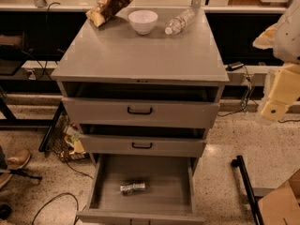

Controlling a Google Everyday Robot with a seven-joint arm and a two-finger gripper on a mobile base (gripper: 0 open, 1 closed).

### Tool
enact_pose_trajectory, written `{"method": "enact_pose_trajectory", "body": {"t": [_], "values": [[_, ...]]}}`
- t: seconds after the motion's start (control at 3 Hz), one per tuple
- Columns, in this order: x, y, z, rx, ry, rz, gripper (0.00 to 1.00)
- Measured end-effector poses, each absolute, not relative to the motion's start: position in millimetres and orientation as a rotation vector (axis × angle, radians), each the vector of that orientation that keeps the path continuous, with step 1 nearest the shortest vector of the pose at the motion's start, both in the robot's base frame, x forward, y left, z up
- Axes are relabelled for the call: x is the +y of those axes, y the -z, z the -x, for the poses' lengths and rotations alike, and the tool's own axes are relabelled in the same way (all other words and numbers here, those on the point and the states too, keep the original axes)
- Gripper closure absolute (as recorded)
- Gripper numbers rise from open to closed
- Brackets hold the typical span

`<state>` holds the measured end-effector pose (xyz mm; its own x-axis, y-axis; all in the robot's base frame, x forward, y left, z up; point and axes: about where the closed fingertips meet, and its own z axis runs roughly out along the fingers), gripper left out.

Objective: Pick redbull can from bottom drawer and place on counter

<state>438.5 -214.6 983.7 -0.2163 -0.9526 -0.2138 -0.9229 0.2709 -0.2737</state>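
Observation:
The redbull can (132,187) lies on its side inside the open bottom drawer (108,193), near the drawer's middle front. The counter (140,55) is the grey top of the cabinet above it. My gripper (277,100) is at the right edge of the view, pale yellowish, hanging beside the cabinet well above counter height, well away from the can and holding nothing that I can see.
On the counter's far edge lie a chip bag (111,3), a white bowl (143,21) and a clear water bottle (180,21). The two upper drawers (140,111) stand slightly open. Cables and a wire basket (61,137) lie left; a black bar (246,184) and cardboard box lie right.

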Motion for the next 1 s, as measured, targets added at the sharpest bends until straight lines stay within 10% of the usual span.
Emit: {"method": "enact_pose_trajectory", "body": {"t": [1.0], "values": [[-199.5,-861.9,-412.6,2.238,-0.2,1.681,0.0]]}}
